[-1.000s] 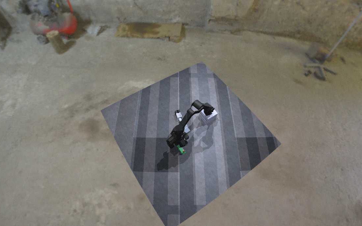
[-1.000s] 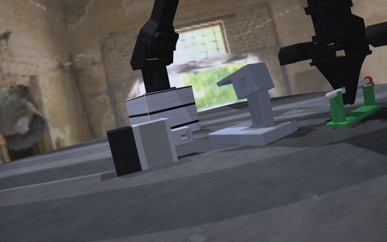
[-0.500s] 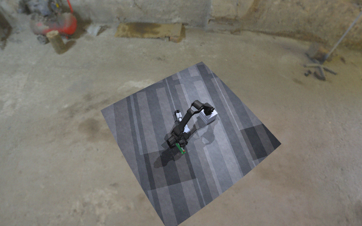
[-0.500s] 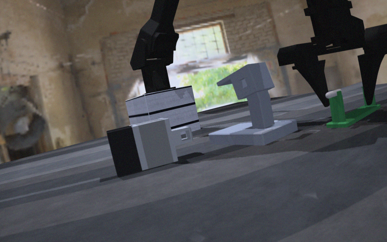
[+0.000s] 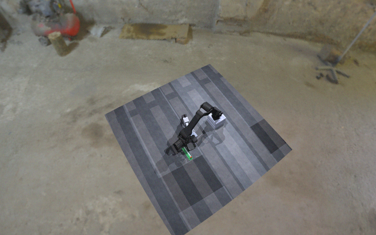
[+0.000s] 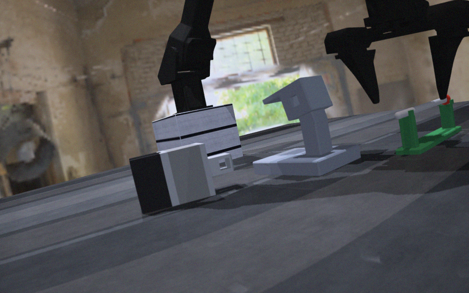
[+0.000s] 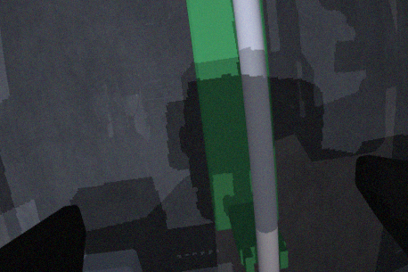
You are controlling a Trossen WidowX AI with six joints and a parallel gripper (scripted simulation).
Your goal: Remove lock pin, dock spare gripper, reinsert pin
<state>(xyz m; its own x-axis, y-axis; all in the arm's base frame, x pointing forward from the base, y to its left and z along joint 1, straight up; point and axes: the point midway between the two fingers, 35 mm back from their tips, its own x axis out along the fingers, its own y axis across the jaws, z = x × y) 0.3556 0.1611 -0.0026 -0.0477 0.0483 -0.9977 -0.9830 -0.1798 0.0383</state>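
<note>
Across the green stand (image 5: 188, 156) (image 6: 429, 140) (image 7: 223, 121) lies the pin (image 5: 187, 152) (image 6: 424, 106) (image 7: 258, 121); gripper (image 6: 409, 100) (image 7: 225, 196) wide open, empty; advise backing straight up, both fingers evenly clear, lest one drag the pin.

Claw (image 5: 187, 150) (image 6: 409, 100) (image 7: 225, 196) wide open, fingers pointing down, nothing between fingertips.

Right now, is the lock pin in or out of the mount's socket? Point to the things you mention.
Out: the lock pin (image 6: 425, 105) (image 7: 257, 135) lies across the green stand's posts (image 6: 408, 129), apart from the mount (image 6: 316, 132).
</note>
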